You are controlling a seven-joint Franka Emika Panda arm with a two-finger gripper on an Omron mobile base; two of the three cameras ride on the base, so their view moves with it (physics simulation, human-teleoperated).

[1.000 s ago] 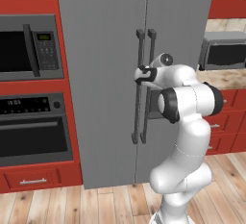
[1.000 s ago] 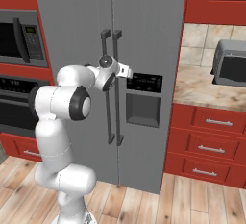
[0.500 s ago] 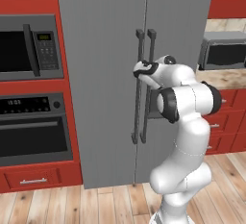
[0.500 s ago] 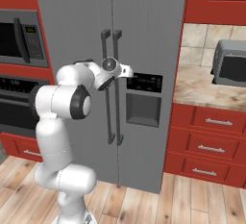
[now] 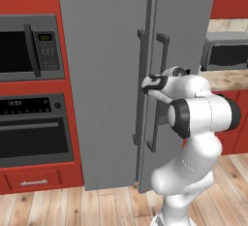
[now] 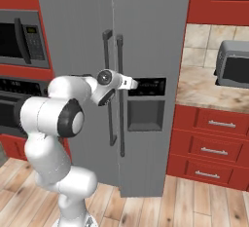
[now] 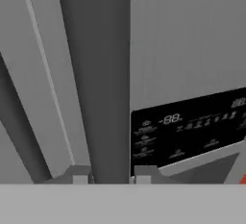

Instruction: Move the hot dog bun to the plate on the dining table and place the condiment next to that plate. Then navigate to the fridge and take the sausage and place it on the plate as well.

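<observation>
While my white arm reaches forward at chest height, my pincer point(image 5: 145, 83) is clamped shut on the right-hand dark grey vertical door handle point(image 5: 162, 94) of the tall plain grey fridge point(image 5: 106, 74). In the left base view the pincer sits just right of the picture's centre, at about 11 o'clock from my big dark elbow joint. In the right base view the pincer point(image 6: 132, 83) points toward 3 o'clock and meets the handle just beside the black dispenser panel point(image 6: 148, 87) on the fridge's right door.

That right door stands slightly ajar: in the left base view its leading edge juts out from the left door. In the hand view my two grey fingertips point(image 7: 79, 174) rise at 6 o'clock, with the dark bar of the handle running up between them toward 12 o'clock and the black panel with pale digits off at 4 o'clock.

At 9 o'clock from the fridge, a black-fronted microwave point(image 5: 29, 48) sits above a black oven point(image 5: 31, 133), both set into red cabinets point(image 5: 34, 179). At 3 o'clock, a grey toaster oven point(image 6: 233, 64) stands on a beige worktop point(image 6: 204, 89) over red drawers. The floor is pale wood planks point(image 6: 194, 201).
</observation>
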